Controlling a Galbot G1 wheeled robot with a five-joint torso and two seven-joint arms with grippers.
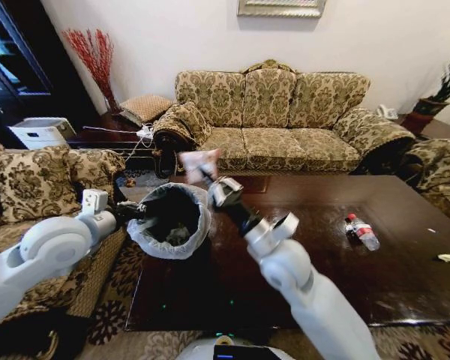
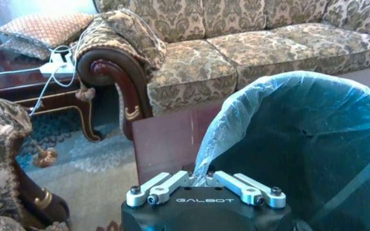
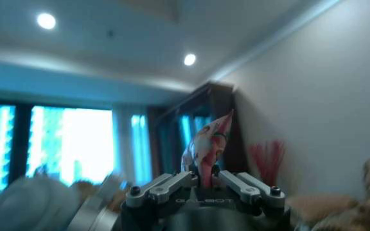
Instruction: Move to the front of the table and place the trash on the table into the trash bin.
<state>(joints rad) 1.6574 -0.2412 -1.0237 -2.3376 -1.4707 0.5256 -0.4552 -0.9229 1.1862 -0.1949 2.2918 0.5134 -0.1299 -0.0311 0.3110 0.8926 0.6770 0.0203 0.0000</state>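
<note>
So the left claw [image 2: 205, 182] has the bin [image 1: 170, 221] pinched by the liner at its left rim, closed tight on the plastic. It's holding the bin up at the table's [image 1: 322, 247] far-left corner, mouth tipped toward the right arm, which I'd guess is so the opening is easy to drop stuff into.

The right claw [image 1: 204, 175] is up above the bin's far rim, clamped narrow on a scrap [image 1: 199, 163] of whitish wrapper with some pink on it. The wrist cam shows the scrap [image 3: 205, 147] sticking up from between the fingers, pointing at the ceiling, so the wrist looks tilted way back. It isn't over the black inside yet as far as I can tell, more at the far edge.

Still on the table: the bottle [image 1: 362, 232] lying on its side toward the right, and another white scrap [image 1: 447, 258] near the right edge.
</note>
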